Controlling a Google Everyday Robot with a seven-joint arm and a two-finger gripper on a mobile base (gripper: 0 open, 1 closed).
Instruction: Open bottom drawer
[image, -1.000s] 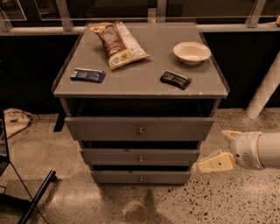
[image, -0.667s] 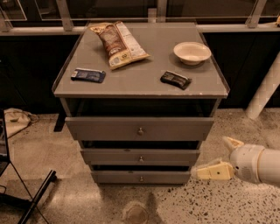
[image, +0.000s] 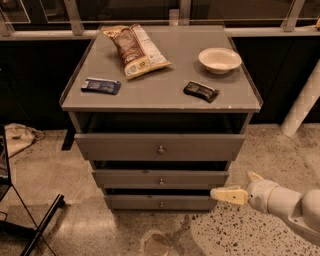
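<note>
The bottom drawer (image: 135, 202) is the lowest of three grey drawers in the cabinet, with a slim front and a small round knob (image: 161, 204). It juts out less than the two drawers above it, and a dark gap shows over its front. My gripper (image: 236, 186) is low at the right, just off the drawer's right end and level with the gap between the middle and bottom drawers. Its cream fingers (image: 227, 195) are spread and hold nothing. It touches no drawer.
The cabinet top (image: 160, 90) carries a chip bag (image: 135, 50), a white bowl (image: 219, 60), a blue packet (image: 101, 86) and a dark packet (image: 201, 91). The top drawer (image: 125, 146) and middle drawer (image: 125, 179) stand partly out. A black stand leg (image: 42, 225) lies at lower left, a white post (image: 305, 105) at right.
My gripper has dropped lower and shifted left, toward the right end of the bottom drawer. The drawers have not moved.
</note>
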